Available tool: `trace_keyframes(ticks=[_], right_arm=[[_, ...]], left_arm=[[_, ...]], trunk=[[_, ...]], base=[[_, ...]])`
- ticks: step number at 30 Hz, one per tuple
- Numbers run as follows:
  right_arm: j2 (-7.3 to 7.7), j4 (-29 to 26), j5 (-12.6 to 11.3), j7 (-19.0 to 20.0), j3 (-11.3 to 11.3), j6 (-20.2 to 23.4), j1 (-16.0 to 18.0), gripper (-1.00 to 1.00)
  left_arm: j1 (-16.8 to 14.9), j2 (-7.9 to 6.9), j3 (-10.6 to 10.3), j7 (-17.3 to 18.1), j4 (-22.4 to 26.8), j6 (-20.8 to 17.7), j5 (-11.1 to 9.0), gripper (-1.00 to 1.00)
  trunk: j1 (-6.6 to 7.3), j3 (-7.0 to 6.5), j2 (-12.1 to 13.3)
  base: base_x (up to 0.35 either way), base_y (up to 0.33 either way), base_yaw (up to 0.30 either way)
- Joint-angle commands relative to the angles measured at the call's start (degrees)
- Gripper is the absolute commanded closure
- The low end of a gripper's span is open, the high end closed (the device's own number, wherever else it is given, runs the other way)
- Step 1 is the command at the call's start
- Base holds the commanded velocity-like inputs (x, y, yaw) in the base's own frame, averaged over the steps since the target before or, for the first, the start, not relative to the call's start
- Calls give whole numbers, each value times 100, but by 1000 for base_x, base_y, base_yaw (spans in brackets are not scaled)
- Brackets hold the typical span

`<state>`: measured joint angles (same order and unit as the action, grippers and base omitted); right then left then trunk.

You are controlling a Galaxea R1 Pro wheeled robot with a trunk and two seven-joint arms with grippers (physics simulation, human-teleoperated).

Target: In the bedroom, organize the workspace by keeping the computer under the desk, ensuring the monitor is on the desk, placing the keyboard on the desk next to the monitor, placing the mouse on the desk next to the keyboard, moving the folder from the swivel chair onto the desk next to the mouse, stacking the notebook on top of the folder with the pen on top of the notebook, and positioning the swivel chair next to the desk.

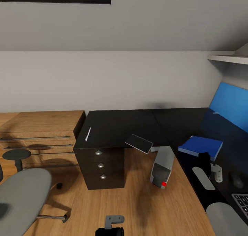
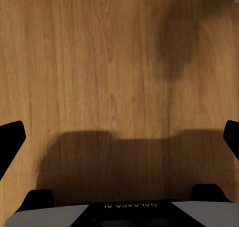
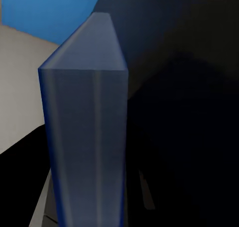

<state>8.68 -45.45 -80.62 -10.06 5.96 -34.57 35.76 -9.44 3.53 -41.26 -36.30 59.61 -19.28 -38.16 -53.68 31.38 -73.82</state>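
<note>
The black-topped desk [image 1: 117, 124] runs along the wall and turns down the right side. A thin white pen [image 1: 88, 134] lies near its left end. A dark flat notebook [image 1: 138, 143] overhangs the desk's front edge. The light grey computer [image 1: 162, 166] stands on the floor in the desk's corner. My right gripper [image 1: 206, 160] is shut on the near edge of the blue folder [image 1: 200, 147] over the right wing; the folder's spine [image 3: 84, 137] shows close up. A keyboard corner [image 1: 242, 201] shows lower right. My left gripper [image 2: 119, 137] hangs open over bare floor. The grey swivel chair [image 1: 20, 194] is at lower left.
A light wooden dresser [image 1: 38, 132] stands left of the desk's black three-drawer unit [image 1: 100, 167]. The blue back panel [image 1: 230, 105] rises behind the right wing, with a white shelf [image 1: 229, 58] above it. Wooden floor [image 1: 131, 201] lies between the chair and the desk.
</note>
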Motion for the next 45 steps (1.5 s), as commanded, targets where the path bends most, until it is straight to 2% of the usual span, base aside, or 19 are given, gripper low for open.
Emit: trace_keyframes(ticks=[1, 15, 16, 28, 45], right_arm=[[2, 1, -41, -31, -2, -27, 2, 100], [2, 45, 244, -39, 1, -32, 1, 100], [2, 45, -490, -37, 1, -32, 1, 100], [2, 53, -497, -38, 10, -32, 1, 100], [-10, 54, -489, -32, 6, -40, 1, 100]], left_arm=[[-6, -2, -13, -44, 7, -14, -34, -100], [-6, 1, -21, -44, 8, -14, -34, -100], [-6, 0, -22, -44, 7, -14, -34, -100], [-6, 2, -27, -44, 6, -14, -34, -100], [-6, 4, -31, -44, 7, -14, -34, -100]], trunk=[[0, 6, -3], [0, 19, -3], [0, 19, -3], [0, 27, -3], [0, 55, -3]], base=[[0, 0, 0], [0, 0, -67], [0, 0, -9], [0, 0, -82], [0, 0, -5]])
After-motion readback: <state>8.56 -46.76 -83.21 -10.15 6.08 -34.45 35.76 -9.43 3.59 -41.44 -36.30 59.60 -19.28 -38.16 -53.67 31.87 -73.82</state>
